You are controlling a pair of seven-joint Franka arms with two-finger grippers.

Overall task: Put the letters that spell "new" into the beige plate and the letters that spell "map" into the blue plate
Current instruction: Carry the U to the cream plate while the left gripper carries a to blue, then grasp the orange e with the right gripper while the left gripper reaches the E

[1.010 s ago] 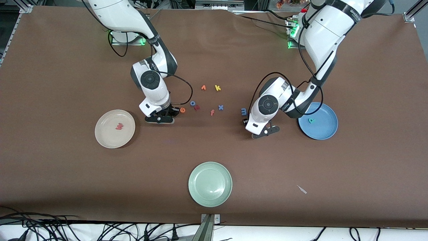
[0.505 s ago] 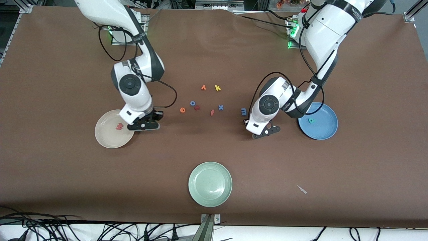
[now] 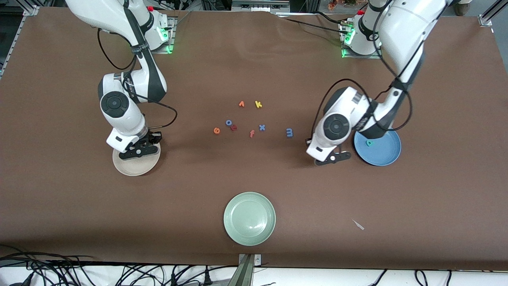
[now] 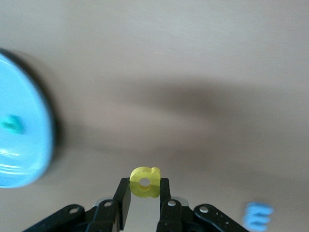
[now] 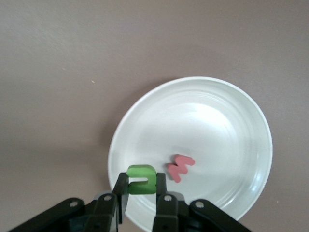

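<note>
Across the table (image 3: 254,59) in the front view, the right tool (image 3: 137,151) hangs over the beige plate (image 3: 131,169); the left tool (image 3: 331,158) sits over bare table beside the blue plate (image 3: 381,153), which holds the teal "a" (image 3: 369,143). The blue "m" (image 3: 289,132) and orange "e" (image 3: 216,130) lie loose mid-table.

Left wrist view: the tool is clamped on the yellow "p" (image 4: 145,182) across its side edges. Foam this light likely squashes, so pinch gently.

Right wrist view: the tool grips the green "n" (image 5: 141,179) over the plate, above the pinkish-red "w" (image 5: 180,166).
</note>
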